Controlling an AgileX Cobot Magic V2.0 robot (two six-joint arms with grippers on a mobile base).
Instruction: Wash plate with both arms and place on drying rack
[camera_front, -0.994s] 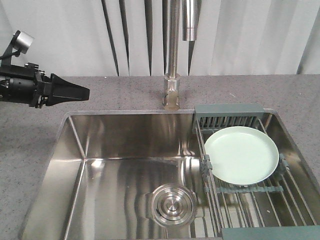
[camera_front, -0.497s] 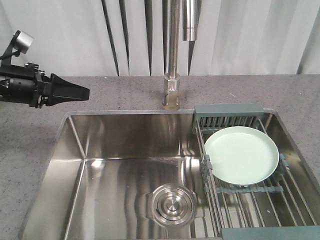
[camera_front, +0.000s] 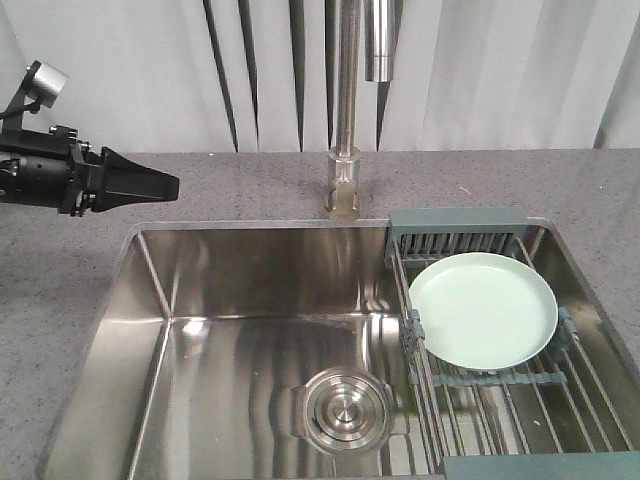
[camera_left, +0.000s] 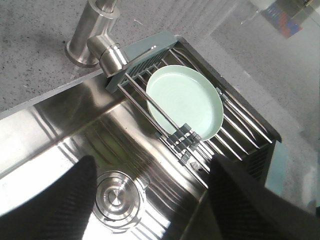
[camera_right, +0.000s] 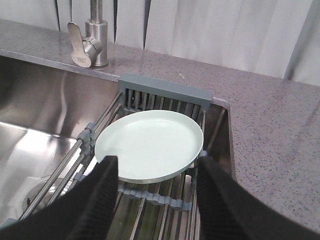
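The pale mint-green plate (camera_front: 483, 308) lies flat on the drying rack (camera_front: 500, 395), which spans the right end of the sink. My left gripper (camera_front: 170, 183) hangs over the counter at the far left, well away from the plate. From the left wrist, the plate (camera_left: 185, 104) and rack (camera_left: 240, 125) lie far ahead, and the left gripper (camera_left: 152, 165) is open and empty. The right gripper (camera_right: 159, 162) is open above the near edge of the plate (camera_right: 150, 145), with the rack (camera_right: 165, 92) beneath; whether it touches is not visible. The right arm is out of the front view.
A tall steel faucet (camera_front: 345, 120) stands behind the sink at the middle. The steel sink basin (camera_front: 250, 270) holds a round drain (camera_front: 343, 410) near its front. Grey speckled countertop (camera_front: 60, 260) surrounds the sink, with a white curtain behind.
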